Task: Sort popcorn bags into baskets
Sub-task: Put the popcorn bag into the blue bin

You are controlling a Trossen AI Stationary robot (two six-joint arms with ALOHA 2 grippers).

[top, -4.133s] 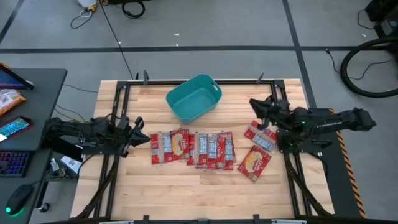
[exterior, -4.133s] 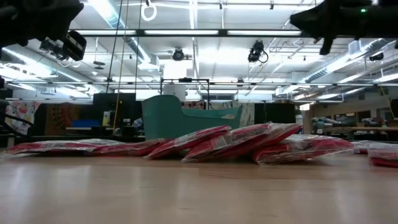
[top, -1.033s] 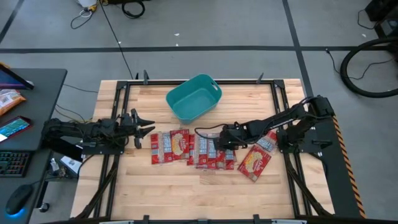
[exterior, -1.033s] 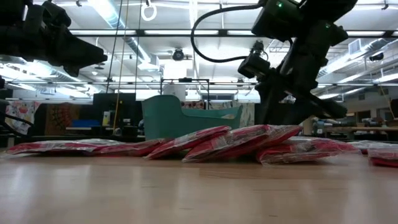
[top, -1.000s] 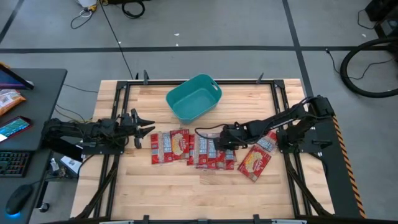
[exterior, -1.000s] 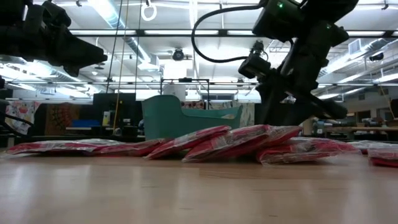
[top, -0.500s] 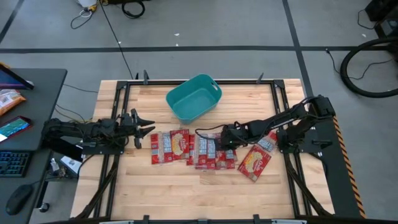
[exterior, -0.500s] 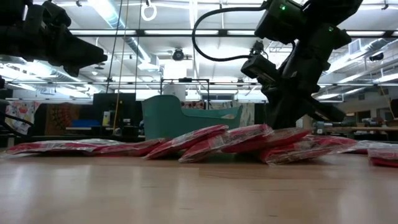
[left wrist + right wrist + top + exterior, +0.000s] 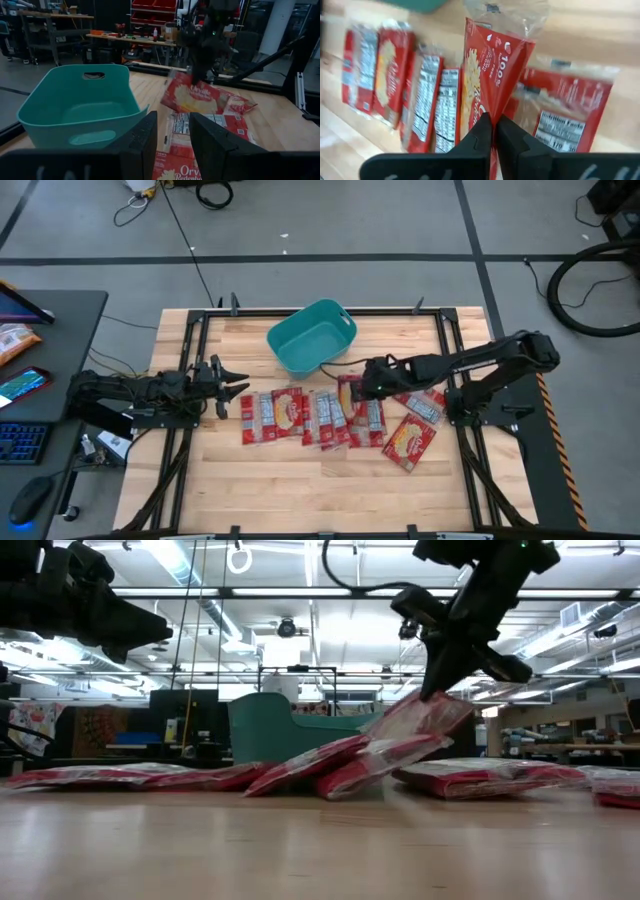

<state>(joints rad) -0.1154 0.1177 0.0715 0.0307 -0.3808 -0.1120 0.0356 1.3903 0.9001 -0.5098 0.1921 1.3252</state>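
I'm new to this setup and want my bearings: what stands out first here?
The right gripper, jaws shut on a red popcorn bag, holds it tilted above the row of bags on the table's middle. Behind that row sits the teal basket, open and with nothing visible inside. The left gripper hangs at the row's left end, jaws apart, holding nothing.

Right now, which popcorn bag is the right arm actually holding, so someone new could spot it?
Start at the teal basket at the table's far edge. Just right of it, the right gripper pinches one popcorn bag by its edge. It is the only bag lifted and tilted; the other bags are down on the table.
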